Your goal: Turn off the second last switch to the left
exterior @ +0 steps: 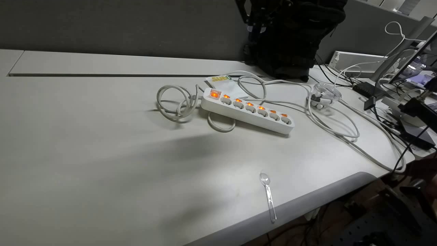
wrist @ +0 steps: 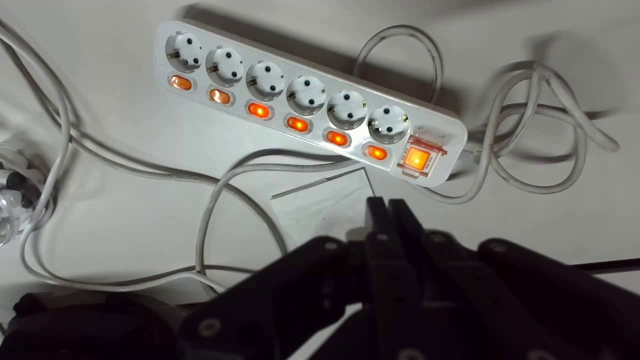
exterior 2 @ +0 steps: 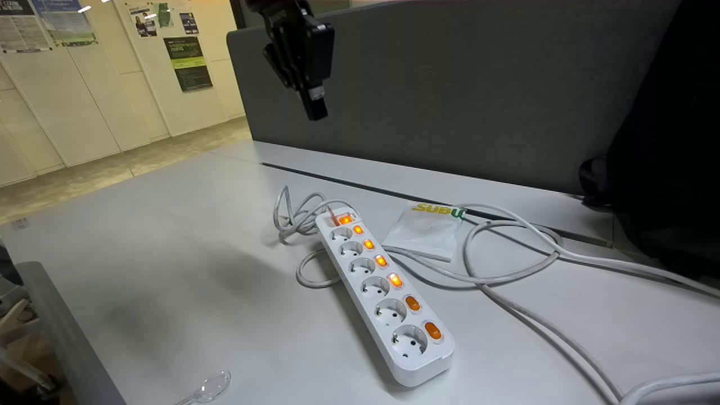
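The long white power strip (exterior: pixel 245 114) lies on the table in both exterior views (exterior 2: pixel 365 298) and in the wrist view (wrist: pixel 310 65). The switch (wrist: pixel 220 96), second from the left end of its row in the wrist view, is orange and unlit; it also shows in both exterior views (exterior: pixel 272 111) (exterior 2: pixel 412 303). The end switch (wrist: pixel 181 82) beside it is unlit too. The other small switches and the large main switch (wrist: pixel 416 158) glow orange. My black gripper (wrist: pixel 387 201) is shut and empty, clear of the strip, high above the table in an exterior view (exterior 2: pixel 316 107).
Grey cords (exterior: pixel 181 102) loop around the strip. A white Subway packet (exterior 2: pixel 424 233) lies beside it. A clear spoon (exterior: pixel 268 194) lies near the table's front edge. A black backpack (exterior: pixel 290 44) stands against the grey partition (exterior: pixel 119 30). A clear object (exterior: pixel 324 95) sits among cords.
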Robot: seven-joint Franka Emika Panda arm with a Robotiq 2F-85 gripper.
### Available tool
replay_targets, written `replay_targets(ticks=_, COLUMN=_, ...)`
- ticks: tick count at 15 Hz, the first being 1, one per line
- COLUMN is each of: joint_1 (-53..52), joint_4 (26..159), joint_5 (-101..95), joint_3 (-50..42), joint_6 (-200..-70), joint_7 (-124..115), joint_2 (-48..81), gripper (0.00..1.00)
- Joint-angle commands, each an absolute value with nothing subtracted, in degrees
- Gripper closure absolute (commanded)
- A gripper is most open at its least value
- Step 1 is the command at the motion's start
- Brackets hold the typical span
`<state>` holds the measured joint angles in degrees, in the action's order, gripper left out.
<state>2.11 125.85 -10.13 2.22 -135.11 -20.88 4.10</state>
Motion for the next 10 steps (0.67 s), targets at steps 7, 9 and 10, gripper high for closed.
replay_targets(ticks=7, joint_1=1.0, joint_4=123.7, joint_5=-4.7, joint_3=-1.6, joint_6=-135.2, joint_7=-21.1, joint_2=9.4, gripper=0.99)
replay_targets(ticks=9, joint_1=0.9, joint_4=123.7, joint_5=-4.7, joint_3=-1.6, joint_6=-135.2, joint_7=-21.1, joint_2=9.3, gripper=0.99)
replay_targets(ticks=10, joint_1=0.8, joint_4=123.7, joint_5=-4.7, joint_3=-1.5, joint_6=-135.2, joint_7=-21.1, joint_2=9.3, gripper=0.99)
